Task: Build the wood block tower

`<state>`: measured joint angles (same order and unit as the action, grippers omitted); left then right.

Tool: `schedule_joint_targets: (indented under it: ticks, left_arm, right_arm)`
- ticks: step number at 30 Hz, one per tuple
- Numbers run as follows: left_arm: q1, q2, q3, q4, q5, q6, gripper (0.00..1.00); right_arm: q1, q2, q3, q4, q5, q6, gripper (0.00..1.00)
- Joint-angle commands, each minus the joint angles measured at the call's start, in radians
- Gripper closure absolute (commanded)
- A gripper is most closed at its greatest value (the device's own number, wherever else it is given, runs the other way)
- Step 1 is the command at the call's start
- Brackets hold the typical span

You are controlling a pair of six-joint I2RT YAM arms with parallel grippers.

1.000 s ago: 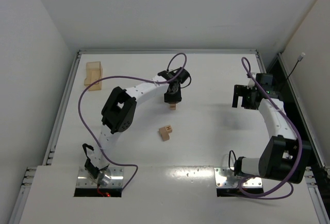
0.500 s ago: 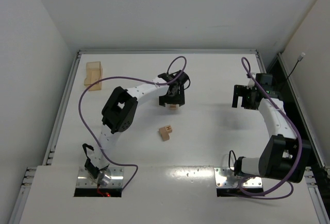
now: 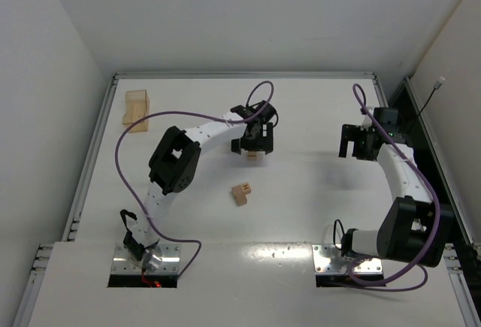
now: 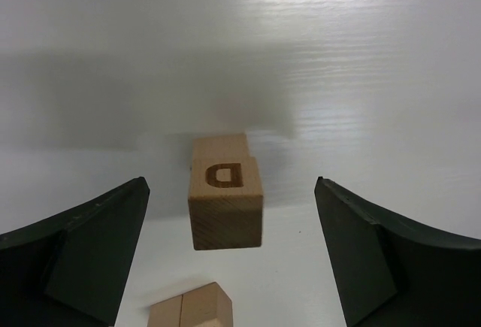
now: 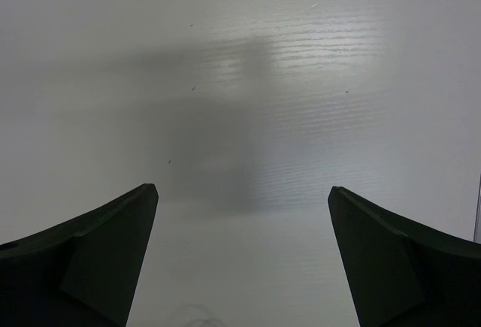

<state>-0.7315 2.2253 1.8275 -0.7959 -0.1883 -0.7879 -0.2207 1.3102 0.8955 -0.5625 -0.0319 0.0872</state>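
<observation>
The tower is a short stack of wood blocks near the table's middle. In the left wrist view its top cube carries a dark D mark and sits slightly askew on the cube under it. My left gripper hangs just above the tower, open, with one finger on each side of the top cube and a clear gap to both. A small cluster of loose wood blocks lies nearer the arm bases. My right gripper is open over bare table at the right.
Larger tan wooden pieces lie at the far left corner of the table. A raised rim runs along the table's back and sides. The left arm's purple cable loops above the tower.
My left gripper's jaws have spread wide apart and let go of the D cube, which stays on the stack. The right arm has not moved.
</observation>
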Motion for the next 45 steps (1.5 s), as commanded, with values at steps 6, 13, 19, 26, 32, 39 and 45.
schedule_joint_targets:
  ticks: [6,13,19,26,32,39,45]
  left_arm:
    - [-0.013,-0.2,0.13,0.073,-0.03,0.111,0.01]
    - [0.047,-0.355,0.165,0.112,-0.144,0.263,0.0]
    - [0.295,-0.486,0.099,0.132,-0.12,0.417,0.0]
    - [0.607,-0.547,-0.091,0.142,0.171,0.417,0.0]
    - [0.75,-0.537,-0.181,0.141,0.331,0.426,0.0]
    - [0.804,-0.483,-0.185,0.12,0.4,0.426,0.0]
    - [0.834,-0.434,-0.175,0.11,0.432,0.435,0.0]
  right_arm:
    - [0.017,-0.008,0.0,0.013,-0.057,-0.039,0.0]
    - [0.067,-0.087,0.01,-0.058,-0.472,-0.336,0.0]
    - [0.269,-0.103,0.063,-0.174,-0.736,-0.685,0.03]
    - [0.618,0.069,0.194,-0.262,-0.691,-1.025,0.19]
    - [0.805,0.135,0.164,-0.168,-0.553,-1.257,0.31]
    - [0.891,0.309,0.223,-0.05,-0.424,-1.297,0.46]
    - [0.938,0.463,0.342,-0.053,-0.399,-1.261,0.52]
